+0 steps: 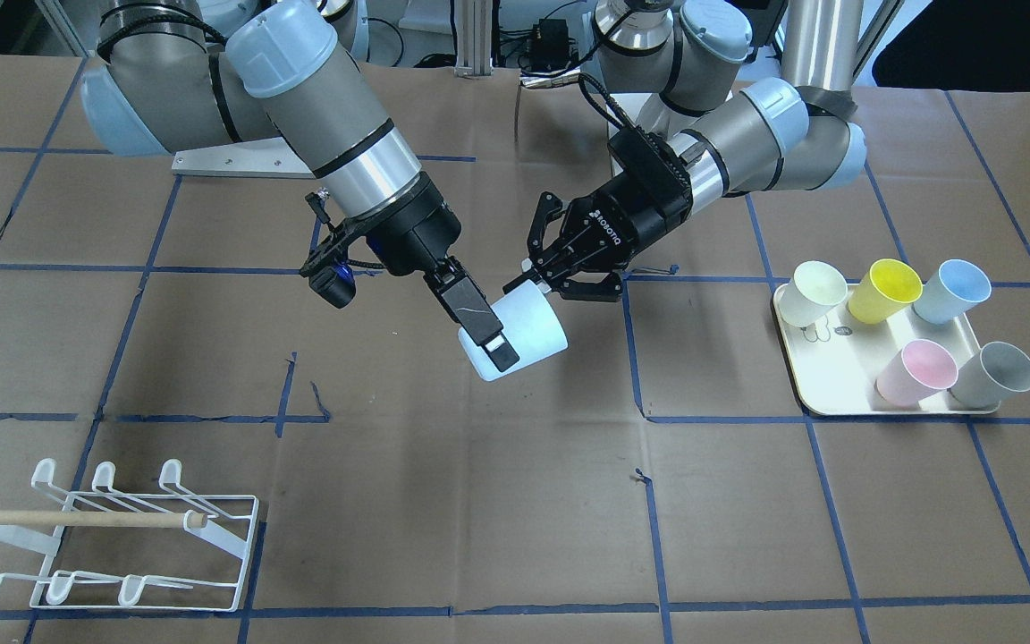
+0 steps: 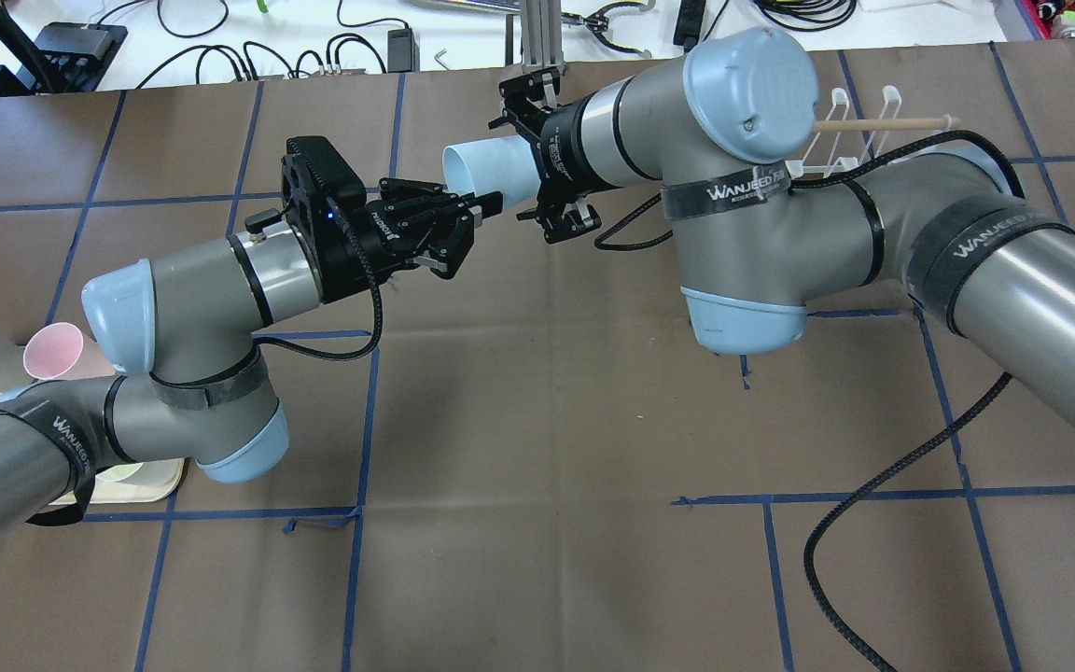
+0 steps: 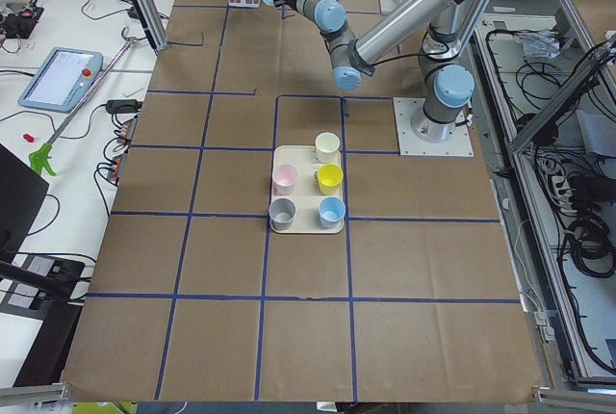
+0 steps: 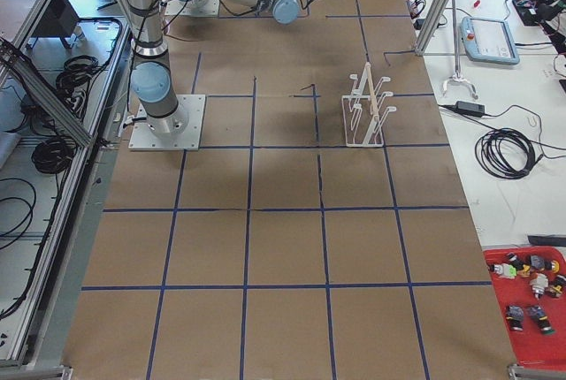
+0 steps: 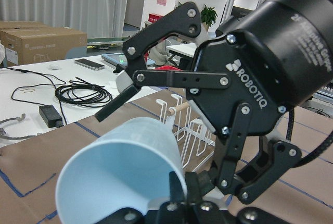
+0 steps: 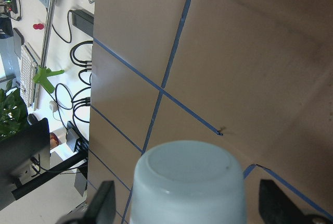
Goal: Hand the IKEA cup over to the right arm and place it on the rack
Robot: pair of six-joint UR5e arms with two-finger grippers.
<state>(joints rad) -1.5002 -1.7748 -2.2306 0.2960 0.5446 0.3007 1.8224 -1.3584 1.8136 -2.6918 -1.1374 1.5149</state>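
Observation:
A pale blue cup (image 1: 528, 335) hangs on its side in the air above the table's middle. My left gripper (image 1: 528, 284) is shut on its rim; the overhead view shows this gripper (image 2: 491, 200) with its fingers together at the cup's (image 2: 486, 163) open end. My right gripper (image 6: 187, 208) is open around the cup's base (image 6: 187, 177), with a gap at each finger. One right finger (image 1: 477, 320) lies across the cup's side. The white wire rack (image 1: 113, 537) with its wooden dowel stands empty at the table's near corner on my right side.
A cream tray (image 1: 837, 394) on my left side holds several cups: cream, yellow, blue, pink and grey. In the overhead view the rack (image 2: 836, 121) is partly hidden behind my right arm. Brown paper with blue tape lines covers the table.

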